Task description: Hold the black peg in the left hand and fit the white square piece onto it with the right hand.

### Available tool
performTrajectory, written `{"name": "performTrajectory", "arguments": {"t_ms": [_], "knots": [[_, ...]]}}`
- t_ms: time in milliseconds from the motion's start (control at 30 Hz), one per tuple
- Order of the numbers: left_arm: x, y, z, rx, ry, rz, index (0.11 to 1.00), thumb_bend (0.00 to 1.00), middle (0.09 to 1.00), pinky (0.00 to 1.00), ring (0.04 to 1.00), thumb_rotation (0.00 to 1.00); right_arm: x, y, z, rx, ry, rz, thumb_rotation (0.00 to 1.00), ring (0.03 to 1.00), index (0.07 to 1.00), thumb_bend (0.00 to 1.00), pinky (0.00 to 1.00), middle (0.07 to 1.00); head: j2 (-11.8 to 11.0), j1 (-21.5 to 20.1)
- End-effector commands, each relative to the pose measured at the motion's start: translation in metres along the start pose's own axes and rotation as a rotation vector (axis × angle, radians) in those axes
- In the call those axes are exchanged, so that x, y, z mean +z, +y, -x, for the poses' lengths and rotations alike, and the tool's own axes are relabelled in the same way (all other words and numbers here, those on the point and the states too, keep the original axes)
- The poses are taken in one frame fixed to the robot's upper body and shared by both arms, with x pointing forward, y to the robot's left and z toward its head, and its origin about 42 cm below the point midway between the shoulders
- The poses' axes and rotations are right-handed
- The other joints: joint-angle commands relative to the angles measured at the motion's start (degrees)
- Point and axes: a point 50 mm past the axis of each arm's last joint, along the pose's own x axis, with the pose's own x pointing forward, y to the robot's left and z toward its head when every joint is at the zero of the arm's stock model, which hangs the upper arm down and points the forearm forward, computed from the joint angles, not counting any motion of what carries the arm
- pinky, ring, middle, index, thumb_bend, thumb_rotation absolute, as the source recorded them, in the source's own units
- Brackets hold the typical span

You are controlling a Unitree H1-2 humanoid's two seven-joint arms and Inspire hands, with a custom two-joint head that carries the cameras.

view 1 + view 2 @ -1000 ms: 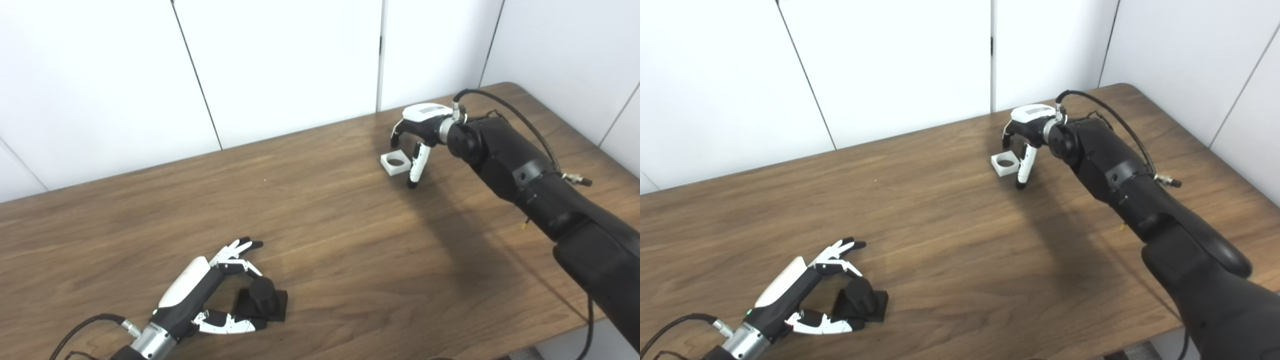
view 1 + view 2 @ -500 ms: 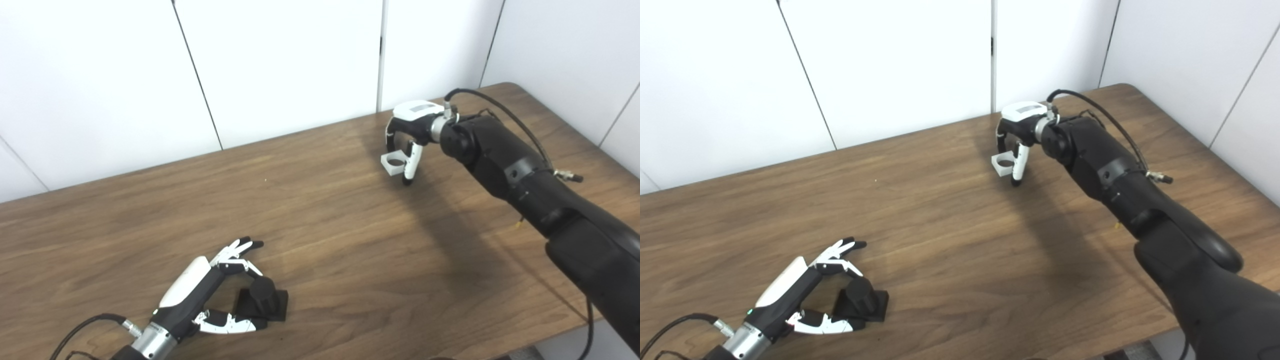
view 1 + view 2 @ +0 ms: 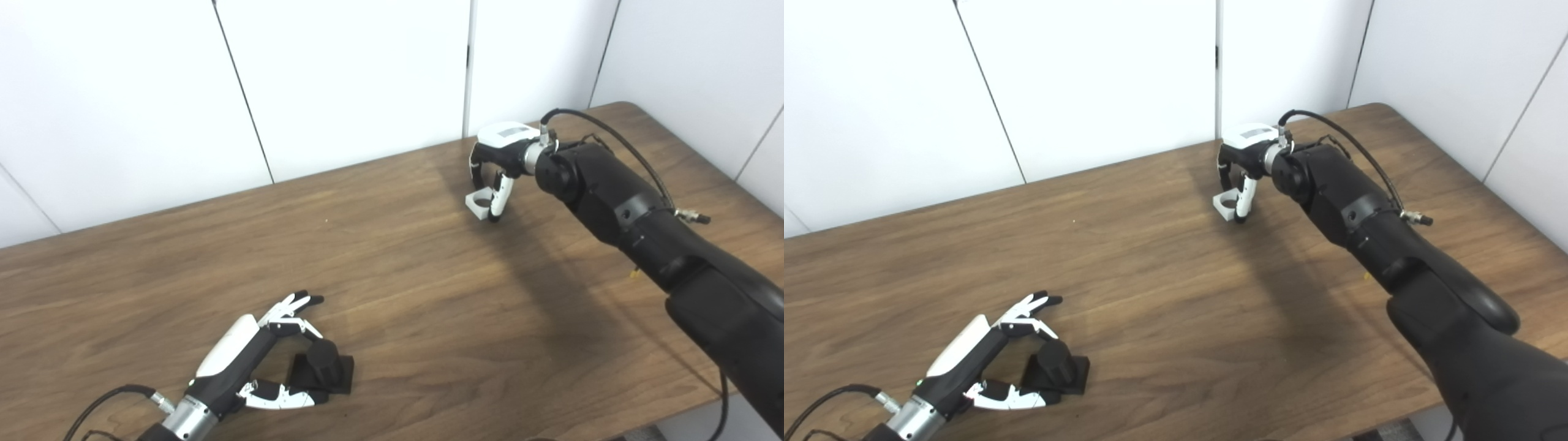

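The black peg [image 3: 323, 361], a short cylinder on a square base, stands on the table near the front left. My left hand [image 3: 245, 361] is open around it, thumb along the front of the base and fingers spread above and behind, not closed on it. At the far right, the white square piece [image 3: 479, 202] with a round hole sits tilted at the table surface. My right hand [image 3: 499, 162] is curled down over it, thumb against its right side and fingers on its far left side, pinching it.
The wooden table [image 3: 398, 294] runs wide between the two hands. White wall panels stand right behind its far edge. The right arm's cable [image 3: 612, 131] loops above the forearm, and the table's right corner lies just beyond it.
My right hand has shifted left and closed its thumb and fingers on the white piece, which now sits tilted in about the same place. The left hand and the peg have not moved.
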Motion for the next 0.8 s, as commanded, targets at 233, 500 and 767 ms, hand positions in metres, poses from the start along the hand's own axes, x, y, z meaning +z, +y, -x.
{"name": "performTrajectory", "arguments": {"t_ms": [233,500,767], "knots": [[-0.006,-0.011,0.008,-0.086,0.061,-0.049,0.493,0.52,0.942,1.00,0.999,0.06,0.005,0.015,0.002,-0.038,-0.031,0.018,0.14,0.811,0.485,0.51,0.76,0.764,0.0,-0.1],[-0.009,-0.010,0.006,-0.087,0.057,-0.049,0.493,0.52,0.941,1.00,1.000,0.06,0.007,-0.006,0.017,-0.141,-0.085,0.017,0.14,0.819,0.483,0.51,0.76,0.767,-0.3,-0.4],[-0.010,-0.009,0.003,-0.095,0.054,-0.048,0.493,0.52,0.944,1.00,1.000,0.06,0.004,-0.032,0.034,-0.197,-0.108,0.015,0.14,0.829,0.484,0.51,0.80,0.780,-0.5,-0.5]]}}
